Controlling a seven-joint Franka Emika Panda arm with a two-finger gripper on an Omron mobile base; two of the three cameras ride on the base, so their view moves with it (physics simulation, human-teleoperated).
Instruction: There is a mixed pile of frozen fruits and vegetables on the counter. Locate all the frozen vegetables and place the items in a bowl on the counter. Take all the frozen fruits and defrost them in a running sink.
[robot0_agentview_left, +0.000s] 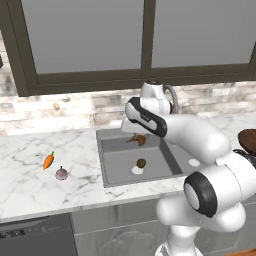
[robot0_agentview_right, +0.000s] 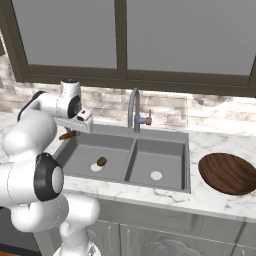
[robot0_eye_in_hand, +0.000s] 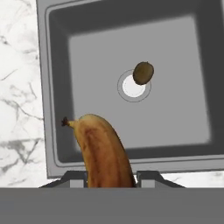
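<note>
My gripper (robot0_eye_in_hand: 109, 178) is shut on the brownish-yellow banana (robot0_eye_in_hand: 103, 151) and holds it above the left basin of the dark grey sink (robot0_eye_in_hand: 175, 118). In the left base view the banana (robot0_agentview_left: 137, 139) hangs over the basin's back part, under the hand. The brown kiwi (robot0_eye_in_hand: 143, 72) lies on the basin floor beside the pale drain. On the counter (robot0_agentview_left: 30, 190) left of the sink lie the orange carrot (robot0_agentview_left: 48, 161) and the pinkish-white bulb (robot0_agentview_left: 61, 173). The dark wooden bowl (robot0_agentview_right: 228, 172) stands on the counter right of the sink.
The grey gooseneck tap (robot0_agentview_right: 134, 107) rises behind the divider between the two basins. A stone backsplash and a dark-framed window run along the back. My own arm crosses in front of the sink's right half in the left base view.
</note>
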